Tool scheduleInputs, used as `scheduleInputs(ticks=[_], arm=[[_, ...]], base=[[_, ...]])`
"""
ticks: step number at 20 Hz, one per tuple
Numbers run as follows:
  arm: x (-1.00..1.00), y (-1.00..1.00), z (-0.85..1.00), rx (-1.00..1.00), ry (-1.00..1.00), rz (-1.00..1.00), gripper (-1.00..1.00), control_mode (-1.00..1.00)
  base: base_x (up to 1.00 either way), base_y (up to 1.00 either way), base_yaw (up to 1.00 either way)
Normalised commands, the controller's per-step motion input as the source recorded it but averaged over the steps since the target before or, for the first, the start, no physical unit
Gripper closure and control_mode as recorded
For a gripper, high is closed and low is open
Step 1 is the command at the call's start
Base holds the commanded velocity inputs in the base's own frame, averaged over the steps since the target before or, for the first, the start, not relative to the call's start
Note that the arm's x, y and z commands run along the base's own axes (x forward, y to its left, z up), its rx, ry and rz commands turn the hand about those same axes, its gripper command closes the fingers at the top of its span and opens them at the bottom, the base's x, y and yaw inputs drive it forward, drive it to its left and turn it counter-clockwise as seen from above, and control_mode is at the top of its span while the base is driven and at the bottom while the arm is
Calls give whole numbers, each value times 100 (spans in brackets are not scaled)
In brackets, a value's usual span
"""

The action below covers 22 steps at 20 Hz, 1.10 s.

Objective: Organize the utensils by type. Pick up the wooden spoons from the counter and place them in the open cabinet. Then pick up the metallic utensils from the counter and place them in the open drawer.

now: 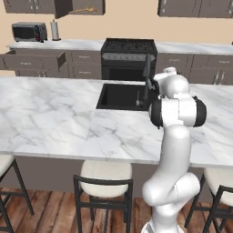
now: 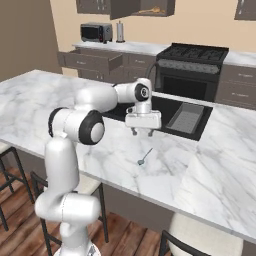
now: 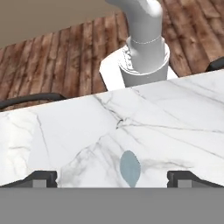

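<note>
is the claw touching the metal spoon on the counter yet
Apart. The right base view shows the open claw hanging above the metal spoon, with bare counter visible between them.

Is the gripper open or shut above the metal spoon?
Open. In the hand view the gripper has its fingertips wide apart, with the spoon's bowl lying on the counter between them, untouched.

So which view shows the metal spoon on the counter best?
The right base view: the whole metal spoon lies on the counter below the open gripper. The hand view catches just its bowl.
</note>
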Motion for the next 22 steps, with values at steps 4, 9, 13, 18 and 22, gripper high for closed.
scheduleInputs(ticks=[4, 9, 13, 18, 22], arm=[[10, -13, -43, 15, 2, 0, -100, -100], [-1, -2, -45, 10, -1, 0, -100, -100], [-3, 0, -52, 0, -16, 5, -100, -100], [0, 0, -45, 0, -11, 10, -100, -100], [-5, 11, -25, 0, -16, 8, -100, -100]], base=[[0, 0, 0], [0, 0, 0], [0, 0, 0], [0, 0, 0], [0, 0, 0]])
